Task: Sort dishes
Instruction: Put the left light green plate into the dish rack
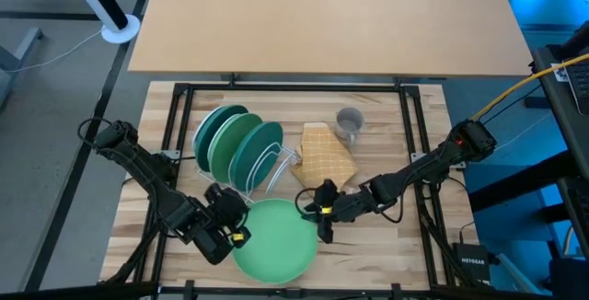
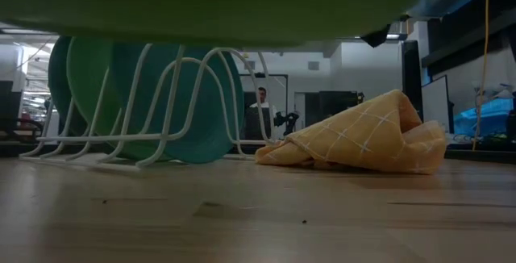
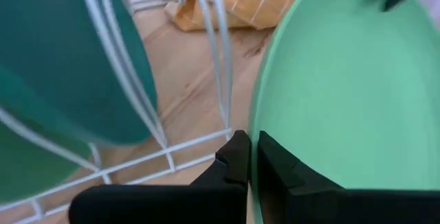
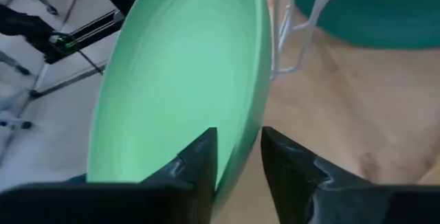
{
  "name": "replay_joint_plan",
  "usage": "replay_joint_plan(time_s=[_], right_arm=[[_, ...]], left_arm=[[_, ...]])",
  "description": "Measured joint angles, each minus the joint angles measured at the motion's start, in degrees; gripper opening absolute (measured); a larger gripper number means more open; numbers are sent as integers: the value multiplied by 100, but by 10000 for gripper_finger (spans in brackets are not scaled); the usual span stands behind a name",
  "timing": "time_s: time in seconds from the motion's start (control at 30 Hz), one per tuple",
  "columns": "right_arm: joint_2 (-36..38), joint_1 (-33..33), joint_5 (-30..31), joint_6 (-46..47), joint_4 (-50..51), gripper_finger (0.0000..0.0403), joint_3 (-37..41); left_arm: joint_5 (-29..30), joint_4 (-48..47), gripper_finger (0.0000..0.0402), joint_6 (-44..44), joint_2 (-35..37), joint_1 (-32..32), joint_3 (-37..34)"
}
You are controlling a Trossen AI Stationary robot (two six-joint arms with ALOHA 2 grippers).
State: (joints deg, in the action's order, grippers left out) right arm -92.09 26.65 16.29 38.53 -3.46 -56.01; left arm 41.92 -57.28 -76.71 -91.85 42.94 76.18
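High view. A white wire rack (image 1: 267, 167) stands on the wooden table (image 1: 386, 245) and serves as the landmark. Three plates (image 1: 235, 144), teal and green, stand on edge in it. A light green plate (image 1: 276, 240) lies in front of the rack, towards the near table edge. The left gripper (image 1: 230, 226) meets this plate's rim on the side below the rack; the right gripper (image 1: 322, 213) meets the opposite rim. A yellow checked cloth (image 1: 327, 157) lies just beside the rack, and a small grey mug (image 1: 348, 123) stands beyond the cloth.

Low view. The light green plate's underside (image 2: 218, 5) fills the upper frame, clear of the tabletop. The rack (image 2: 161, 93) holds its plates; the cloth (image 2: 363, 138) lies beside it.

Left wrist view. The left gripper (image 3: 253, 159) is closed tight on the plate's rim (image 3: 344, 93), near the rack's wires (image 3: 206, 52).

Right wrist view. The right gripper (image 4: 239, 155) is partly open, its fingers (image 4: 199, 159) straddling the plate's edge (image 4: 185, 80); firm contact cannot be told.
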Motion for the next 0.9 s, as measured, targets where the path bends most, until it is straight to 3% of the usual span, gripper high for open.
replay_joint_plan(time_s=[0.27,0.6,0.7,0.9], right_arm=[[0,-9,909,-641,167,15,9],[-4,-14,1244,-1263,45,12,9],[-3,-10,1238,-1441,35,11,8],[-4,-4,1251,-1684,37,14,7]], left_arm=[[112,401,7,220,2,38,0],[-4,626,75,-19,2,98,7],[-325,911,93,314,2,96,7],[-1813,1122,111,511,91,105,7]])
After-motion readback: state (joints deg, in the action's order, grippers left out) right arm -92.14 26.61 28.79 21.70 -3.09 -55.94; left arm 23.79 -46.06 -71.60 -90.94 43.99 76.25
